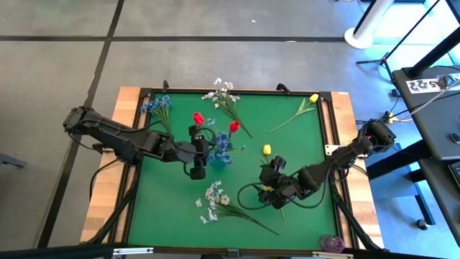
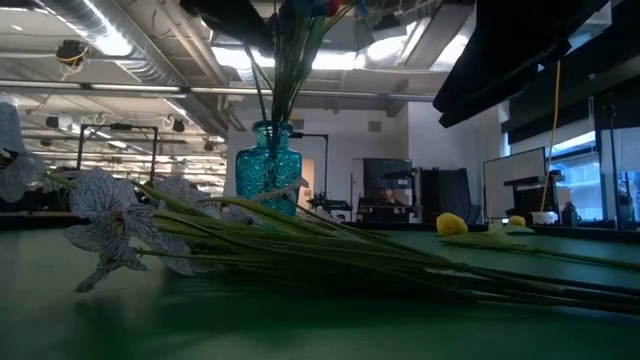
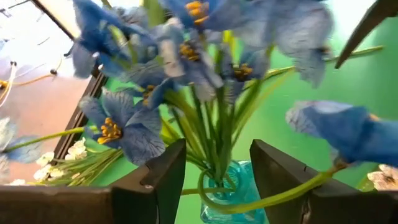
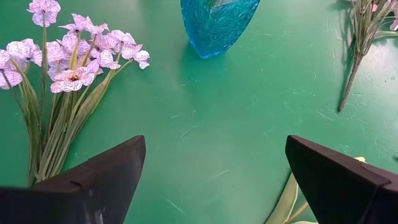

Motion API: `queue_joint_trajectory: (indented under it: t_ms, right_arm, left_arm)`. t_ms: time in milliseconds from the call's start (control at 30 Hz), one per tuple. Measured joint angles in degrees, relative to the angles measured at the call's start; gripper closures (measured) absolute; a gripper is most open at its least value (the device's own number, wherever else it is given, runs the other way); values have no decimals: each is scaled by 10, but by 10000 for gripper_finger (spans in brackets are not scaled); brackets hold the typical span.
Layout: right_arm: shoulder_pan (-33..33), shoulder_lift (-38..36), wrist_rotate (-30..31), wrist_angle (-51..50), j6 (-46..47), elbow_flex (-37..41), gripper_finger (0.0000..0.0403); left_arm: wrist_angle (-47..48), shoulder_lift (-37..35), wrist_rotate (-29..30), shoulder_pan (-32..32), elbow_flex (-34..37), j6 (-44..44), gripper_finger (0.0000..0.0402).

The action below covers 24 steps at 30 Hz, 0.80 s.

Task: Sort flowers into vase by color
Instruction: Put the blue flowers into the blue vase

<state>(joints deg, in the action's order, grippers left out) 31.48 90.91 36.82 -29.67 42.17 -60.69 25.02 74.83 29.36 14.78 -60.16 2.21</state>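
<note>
Left wrist view, blue sprays [image 3: 186, 56] in vase [image 3: 230, 199]

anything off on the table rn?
Only partly sorted. The blue vase holds a blue spray and red tulips; another blue spray, white sprays and yellow tulips lie loose. Nothing spilled or broken.

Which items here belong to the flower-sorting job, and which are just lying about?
Job items:
- teal glass vase holding blue sprays
- red tulips
- yellow tulips
- white blossom sprays
- loose blue spray

Lying about:
- small purple object at the table edge
</note>
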Motion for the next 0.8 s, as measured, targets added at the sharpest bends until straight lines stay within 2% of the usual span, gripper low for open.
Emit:
queue_joint_trajectory:
  t_ms: [167,367,667,800]
  right_arm:
    - [0,0,0,0,0,0,15]
    - [0,0,-2,0,0,0,15]
    - [0,0,-4,0,2,0,15]
    - [0,0,-6,0,12,0,15]
  left_arm:
    - [-2,0,0,2,0,-14,219]
    - [9,-10,18,9,0,-44,194]
    - [43,-43,80,70,0,-84,188]
    - [88,-69,86,96,0,-66,189]
